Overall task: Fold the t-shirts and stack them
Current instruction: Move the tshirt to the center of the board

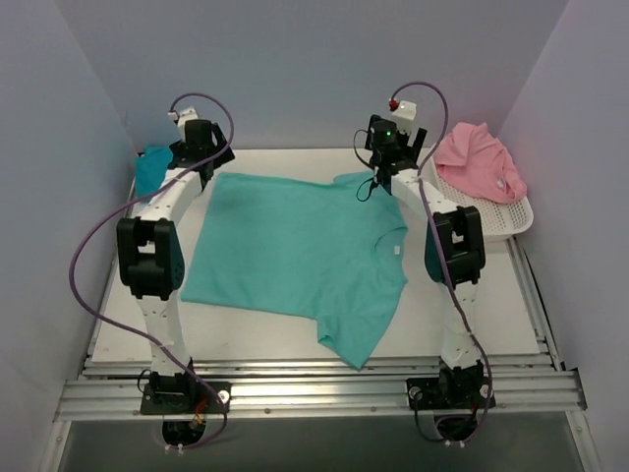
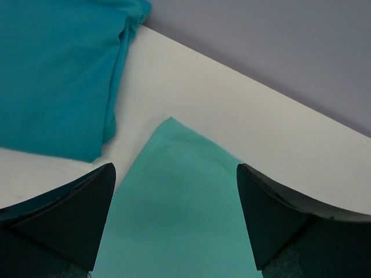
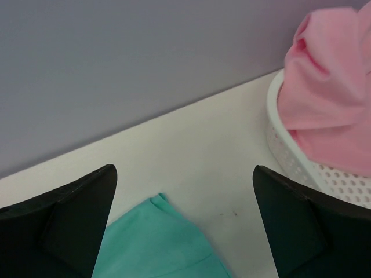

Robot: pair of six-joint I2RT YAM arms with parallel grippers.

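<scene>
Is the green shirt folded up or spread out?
Spread out. The sea-green shirt lies open on the table, with its body wide and both sleeves and the collar showing.

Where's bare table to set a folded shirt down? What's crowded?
Free: near-right table, between the sea-green shirt and the right edge, below the basket, though the right arm overhangs it. Also the near-left strip under its hem. Crowded: the turquoise shirt takes the far-left corner, and the pink shirt fills the basket.
</scene>
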